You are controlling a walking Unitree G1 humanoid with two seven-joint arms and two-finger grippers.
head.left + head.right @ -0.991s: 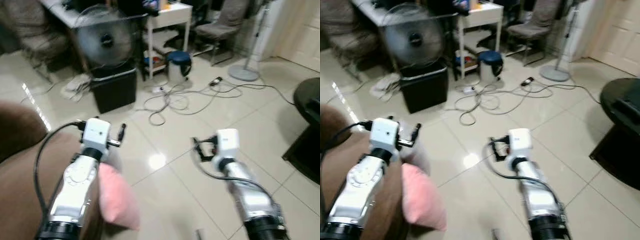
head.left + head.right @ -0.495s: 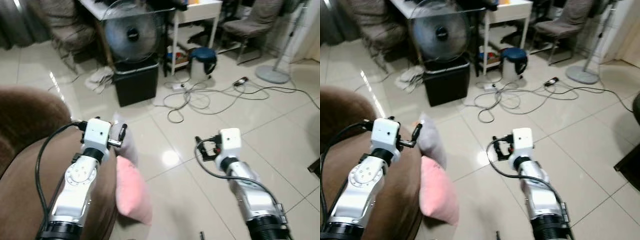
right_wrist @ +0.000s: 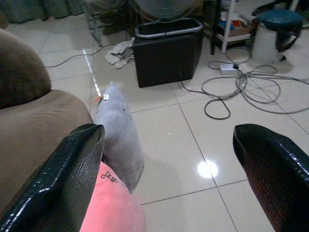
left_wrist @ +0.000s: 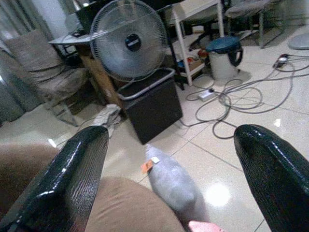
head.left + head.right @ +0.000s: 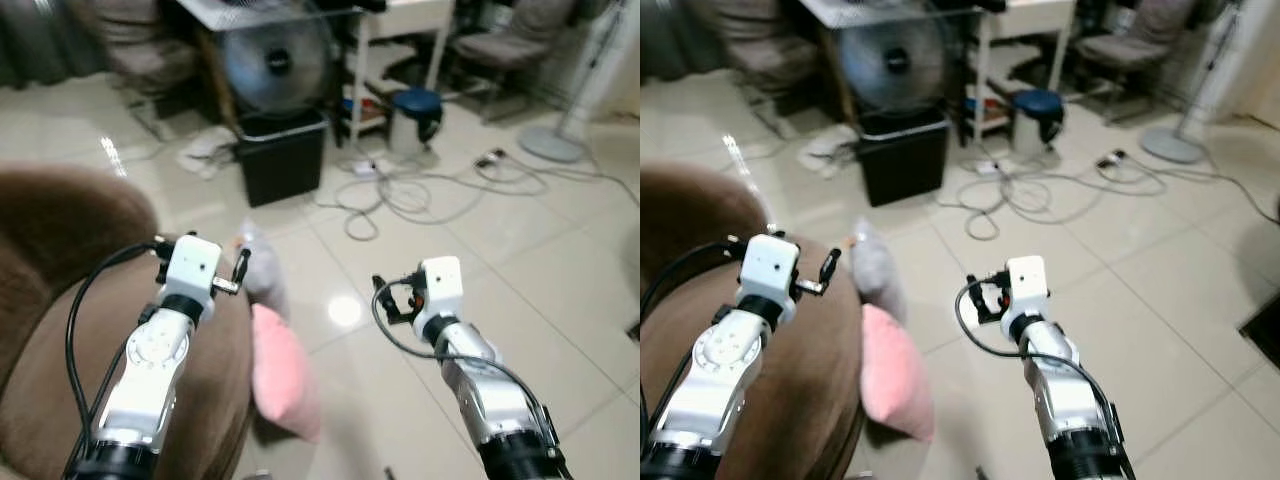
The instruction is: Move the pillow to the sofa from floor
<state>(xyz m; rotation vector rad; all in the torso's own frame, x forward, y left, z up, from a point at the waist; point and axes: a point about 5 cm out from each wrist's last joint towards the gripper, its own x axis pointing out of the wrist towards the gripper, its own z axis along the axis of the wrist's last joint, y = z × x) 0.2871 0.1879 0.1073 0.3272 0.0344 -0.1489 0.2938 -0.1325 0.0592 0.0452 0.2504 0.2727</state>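
At the left of the head frames a brown plush sofa (image 5: 60, 300) fills the lower left corner, its rounded arm rising toward the middle of the left edge. The left end effector (image 4: 169, 159) is held above the sofa's seat, its two black fingers (image 4: 72, 169) spread wide and released, gripping nothing. Just right of the sofa, at centre-left of the frame, a pink soft pillow (image 5: 285, 375) stands on edge on the glossy cream tiled floor (image 5: 560, 260), leaning against the sofa's side, and a grey stuffed pillow with a small white tag (image 5: 262, 275) stands touching it just above. In the upper middle a black square bin (image 5: 283, 155) sits on the floor with a round grey mesh fan (image 5: 275, 60) behind it, and right of these are a white bench (image 5: 400, 20), a white pail with a blue lid (image 5: 413, 122) and a tangle of grey cables (image 5: 420, 190). Right of centre, the right end effector (image 3: 169, 159) hovers over bare floor, its fingers likewise spread apart and empty.
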